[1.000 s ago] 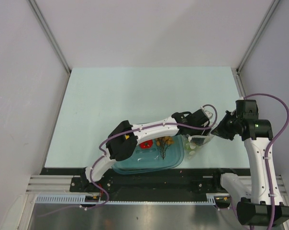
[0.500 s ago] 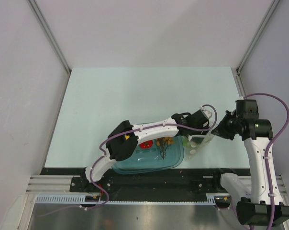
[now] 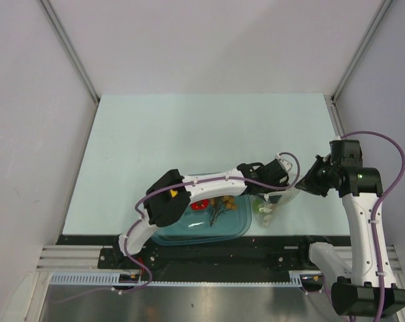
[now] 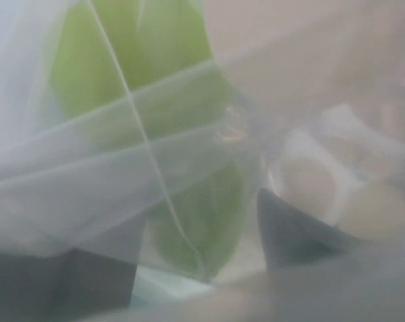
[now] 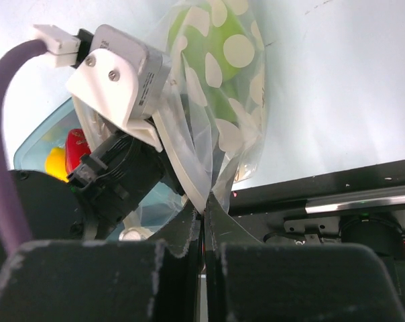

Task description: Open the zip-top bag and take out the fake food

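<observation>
The zip-top bag (image 3: 273, 204), clear with white dots, hangs just right of the tub. My right gripper (image 5: 204, 209) is shut on the bag's (image 5: 222, 114) rim, and a green fruit (image 5: 212, 80) shows through the film. My left gripper (image 3: 272, 191) pushes into the bag's mouth from the left. In the left wrist view it (image 4: 196, 268) stands open, its dark fingers (image 4: 293, 235) on either side of a yellow-green fruit (image 4: 202, 228) behind crumpled film. A red piece (image 3: 201, 204) and orange-brown balls on stems (image 3: 224, 201) lie in the tub.
The teal translucent tub (image 3: 189, 231) sits at the table's near edge under the left arm, its right end close to the bag. A black rail (image 3: 256, 251) runs along the near edge, just below the bag.
My left gripper has dipped lower into the bag's mouth. The bag hangs slightly lower and the tub has slid a little left. The right gripper has kept its hold.
</observation>
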